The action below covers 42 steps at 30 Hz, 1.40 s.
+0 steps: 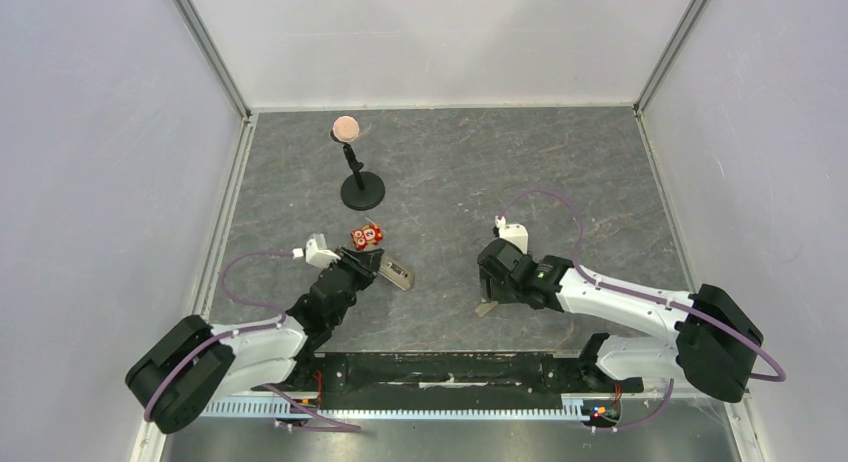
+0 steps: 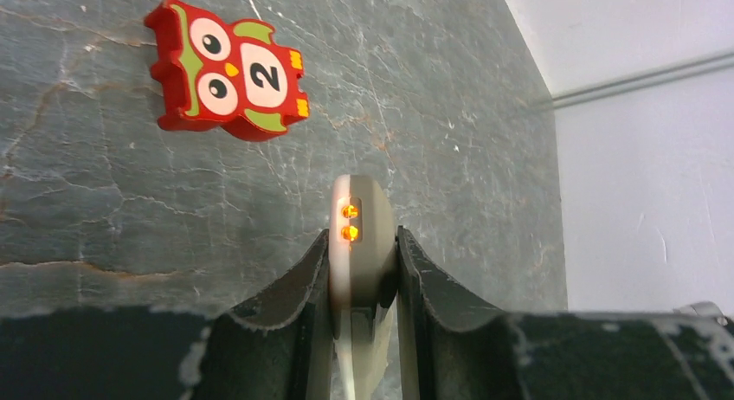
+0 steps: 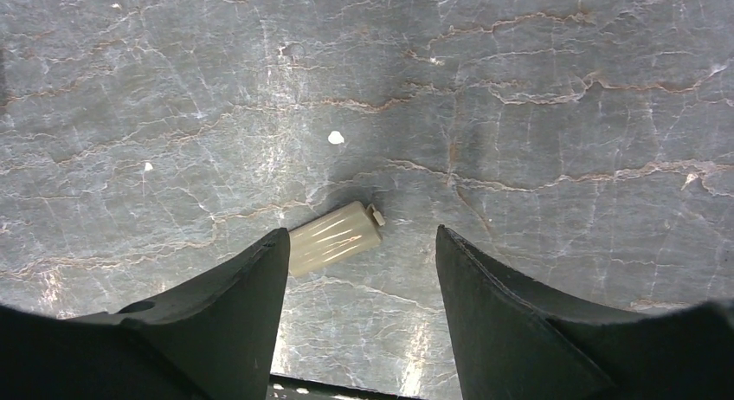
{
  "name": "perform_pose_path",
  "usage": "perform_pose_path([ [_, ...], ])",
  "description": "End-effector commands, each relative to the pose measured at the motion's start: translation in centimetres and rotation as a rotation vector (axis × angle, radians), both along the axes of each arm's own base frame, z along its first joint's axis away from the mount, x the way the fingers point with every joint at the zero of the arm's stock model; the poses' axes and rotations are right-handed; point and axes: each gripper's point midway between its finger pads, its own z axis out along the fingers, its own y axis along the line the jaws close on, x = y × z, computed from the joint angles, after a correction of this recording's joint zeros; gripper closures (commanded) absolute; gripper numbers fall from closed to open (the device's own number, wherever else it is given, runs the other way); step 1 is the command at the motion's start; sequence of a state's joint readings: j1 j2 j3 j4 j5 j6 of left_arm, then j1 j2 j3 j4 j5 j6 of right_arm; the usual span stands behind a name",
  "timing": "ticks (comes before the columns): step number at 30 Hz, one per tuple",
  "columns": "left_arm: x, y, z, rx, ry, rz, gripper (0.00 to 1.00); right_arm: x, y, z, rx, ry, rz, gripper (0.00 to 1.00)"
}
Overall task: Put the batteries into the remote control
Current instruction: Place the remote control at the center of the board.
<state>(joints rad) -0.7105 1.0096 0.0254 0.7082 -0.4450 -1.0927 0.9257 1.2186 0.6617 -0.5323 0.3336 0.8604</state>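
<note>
While your left gripper [image 2: 363, 244] is clamping the remote [image 2: 359, 201] on edge, your right gripper [image 3: 362, 235] is hanging open over the cover [image 3: 333, 240], which is lying crosswise and off-centre under its jaws.

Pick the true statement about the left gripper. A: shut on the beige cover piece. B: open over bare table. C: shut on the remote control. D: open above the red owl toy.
C: in its wrist view, the left gripper clamps the remote control edge-on between its fingers.
</note>
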Motion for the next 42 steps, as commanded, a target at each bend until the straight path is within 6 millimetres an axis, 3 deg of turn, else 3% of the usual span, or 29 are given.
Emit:
perform_pose_path([
  [1, 1.7, 0.9, 1.5, -0.089, -0.042, 0.143, 0.79, 1.4, 0.9, 1.6, 0.029, -0.048, -0.002, 0.34],
  [4, 1.9, 1.2, 1.0, -0.078, -0.030, 0.165, 0.77, 1.5, 0.7, 1.8, 0.034, -0.049, -0.004, 0.35],
  [9, 1.7, 1.7, 0.1, -0.047, 0.026, 0.196, 0.61, 1.5, 0.5, 1.8, 0.042, -0.041, 0.004, 0.33],
  [15, 0.1, 3.8, -2.2, 0.007, 0.138, 0.263, 0.49, 1.5, 0.4, 2.2, 0.055, -0.024, 0.065, 0.31],
  [24, -2.0, 5.8, -4.2, 0.025, 0.227, 0.302, 0.48, -0.6, -0.2, 0.8, 0.013, 0.094, 0.187, 0.33],
  [29, -2.7, 6.7, -5.1, 0.020, 0.240, 0.329, 0.48, -3.4, -0.4, -1.4, 0.022, 0.218, 0.263, 0.44],
  [32, -2.9, 6.9, -5.5, 0.033, 0.242, 0.328, 0.48, -4.2, -0.9, -2.5, 0.008, 0.248, 0.268, 0.54],
  [35, -3.0, 7.0, -5.7, 0.040, 0.242, 0.324, 0.48, -5.0, -0.7, -3.2, 0.018, 0.286, 0.277, 0.56],
  [39, -3.1, 7.4, -5.4, 0.056, 0.245, 0.338, 0.48, -4.6, 0.4, -3.8, 0.051, 0.283, 0.273, 0.58],
  [42, -3.6, 8.8, -5.0, 0.112, 0.280, 0.394, 0.48, -3.8, 1.3, -4.1, 0.063, 0.278, 0.265, 0.60],
])
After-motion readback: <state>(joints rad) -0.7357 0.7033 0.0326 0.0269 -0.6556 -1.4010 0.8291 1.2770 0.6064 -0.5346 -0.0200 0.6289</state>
